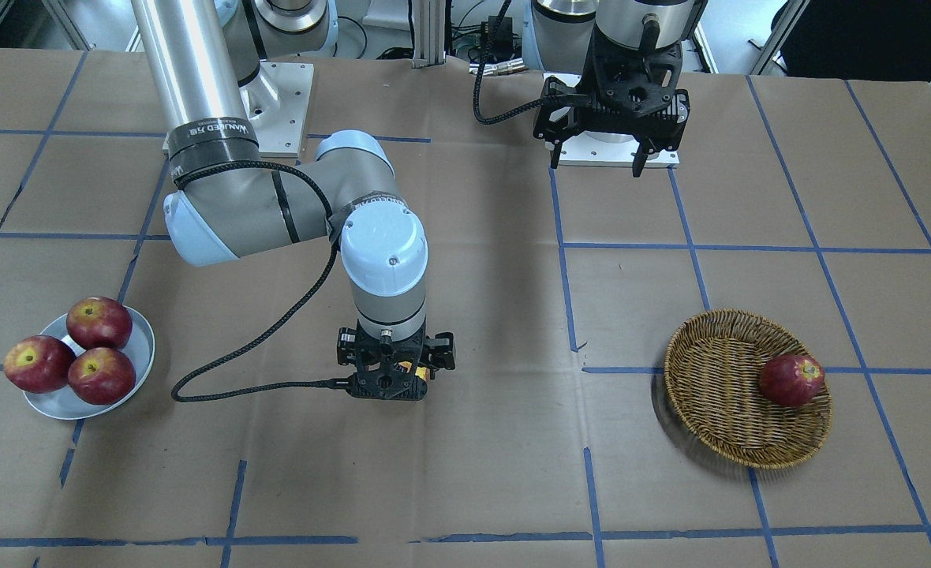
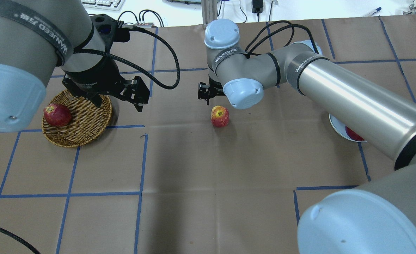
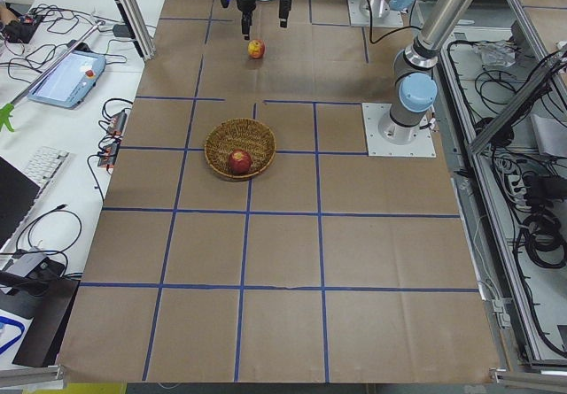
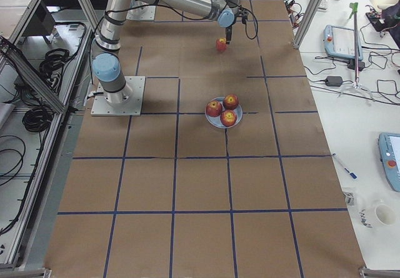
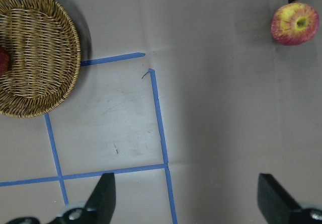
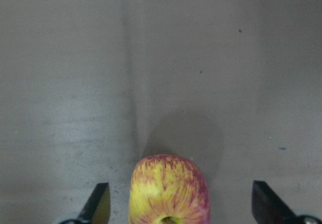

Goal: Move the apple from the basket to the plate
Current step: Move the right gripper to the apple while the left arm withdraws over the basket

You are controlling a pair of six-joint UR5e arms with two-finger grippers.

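Observation:
The yellow-streaked red apple (image 2: pixel 220 116) rests on the brown paper at mid-table, outside the wicker basket (image 2: pixel 84 127). My right gripper (image 2: pixel 207 98) hangs open just over it. In the right wrist view the apple (image 6: pixel 169 189) sits low between the two fingers (image 6: pixel 100 204). In the front view the gripper (image 1: pixel 393 377) hides almost all of it. My left gripper (image 1: pixel 596 164) is open and empty, raised near the basket (image 1: pixel 718 394). The pale plate (image 1: pixel 55 402) holds three apples at the far end.
One dark red apple (image 1: pixel 791 379) lies in the basket, and it also shows in the overhead view (image 2: pixel 57 115). The three apples (image 1: pixel 100 322) fill most of the plate. Blue tape lines grid the paper. My right arm's forearm (image 2: pixel 352 102) covers part of the plate (image 2: pixel 335 125).

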